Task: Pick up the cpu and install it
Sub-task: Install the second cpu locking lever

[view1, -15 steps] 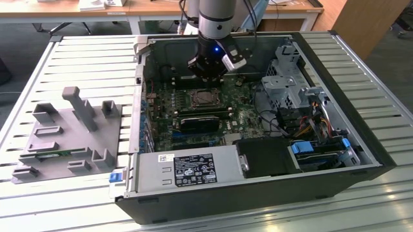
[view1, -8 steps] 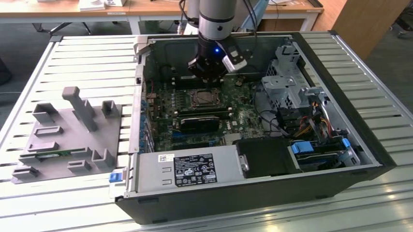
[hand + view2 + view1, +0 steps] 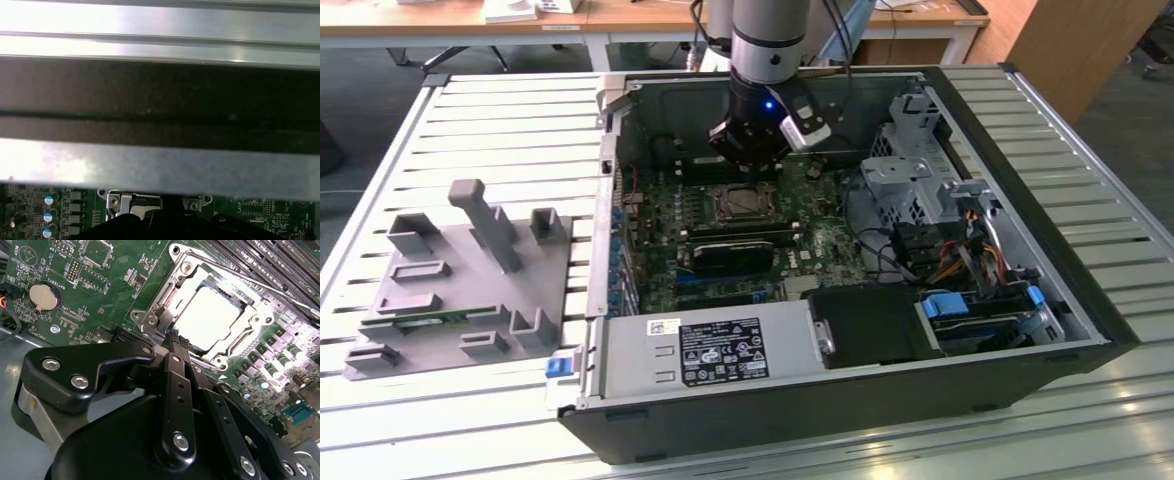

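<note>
Already the cpu (image 3: 209,320) lies flat in the motherboard's socket frame (image 3: 165,305), its bright square top showing just beyond the tip of the tool (image 3: 176,342) in the second wrist view. The tool's fingers (image 3: 172,370) are pressed together with nothing between them, pointing down at the socket's near edge, with no contact visible. In the exterior view the tool (image 3: 750,150) hangs inside the open computer case (image 3: 1067,290), directly above the socket.
</note>
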`<state>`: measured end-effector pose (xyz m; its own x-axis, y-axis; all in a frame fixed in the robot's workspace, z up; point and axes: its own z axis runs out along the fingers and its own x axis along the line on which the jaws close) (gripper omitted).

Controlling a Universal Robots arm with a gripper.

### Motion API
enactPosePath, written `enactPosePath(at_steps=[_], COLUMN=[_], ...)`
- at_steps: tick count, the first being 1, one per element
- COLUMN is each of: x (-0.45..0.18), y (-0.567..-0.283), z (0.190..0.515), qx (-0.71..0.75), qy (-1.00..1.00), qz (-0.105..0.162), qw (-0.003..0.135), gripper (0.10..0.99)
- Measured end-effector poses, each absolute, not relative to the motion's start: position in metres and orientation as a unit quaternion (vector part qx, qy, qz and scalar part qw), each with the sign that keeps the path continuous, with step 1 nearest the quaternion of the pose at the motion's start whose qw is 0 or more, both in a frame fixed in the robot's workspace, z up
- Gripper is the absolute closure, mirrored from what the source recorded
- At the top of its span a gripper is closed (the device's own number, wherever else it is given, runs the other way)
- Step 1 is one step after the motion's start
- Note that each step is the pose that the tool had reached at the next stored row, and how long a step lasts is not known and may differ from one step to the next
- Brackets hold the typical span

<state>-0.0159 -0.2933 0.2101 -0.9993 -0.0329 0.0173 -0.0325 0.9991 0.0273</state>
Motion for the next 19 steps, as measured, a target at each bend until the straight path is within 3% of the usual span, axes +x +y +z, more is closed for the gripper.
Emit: enactPosePath(at_steps=[19], x=[-0.017], y=[-0.295], z=[0.225], qx=[0.016], qy=[-1.000], qz=[-0.014], qw=[0.009], gripper=[0.980])
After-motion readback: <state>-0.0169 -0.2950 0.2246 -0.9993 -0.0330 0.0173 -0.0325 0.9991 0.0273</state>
